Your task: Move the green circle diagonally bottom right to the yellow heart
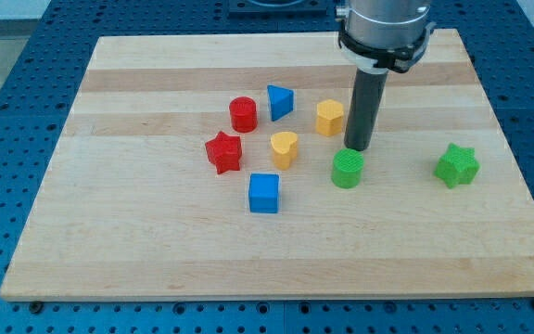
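The green circle (348,169) lies on the wooden board (156,241), right of centre. The yellow heart (285,148) lies to its left and slightly higher. My tip (358,149) stands just above the green circle's upper right edge, touching or nearly touching it. The rod rises straight up to the arm's metal collar at the view's top.
A yellow hexagon (330,118) sits left of the rod. A blue triangle (280,102), a red circle (243,114) and a red star (223,152) lie further left. A blue cube (264,193) is below the heart. A green star (457,165) is at the right.
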Controlling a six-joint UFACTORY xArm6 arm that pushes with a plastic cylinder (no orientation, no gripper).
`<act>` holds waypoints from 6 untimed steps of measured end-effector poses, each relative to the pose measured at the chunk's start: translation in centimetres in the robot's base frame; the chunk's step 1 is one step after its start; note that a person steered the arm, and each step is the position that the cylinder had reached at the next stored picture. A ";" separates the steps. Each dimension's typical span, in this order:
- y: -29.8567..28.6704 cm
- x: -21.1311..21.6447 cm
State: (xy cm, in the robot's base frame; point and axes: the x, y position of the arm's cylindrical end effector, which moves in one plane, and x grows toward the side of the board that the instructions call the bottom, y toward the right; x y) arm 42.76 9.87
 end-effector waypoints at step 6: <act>0.0 3.5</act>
State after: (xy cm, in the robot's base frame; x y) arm 46.31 9.87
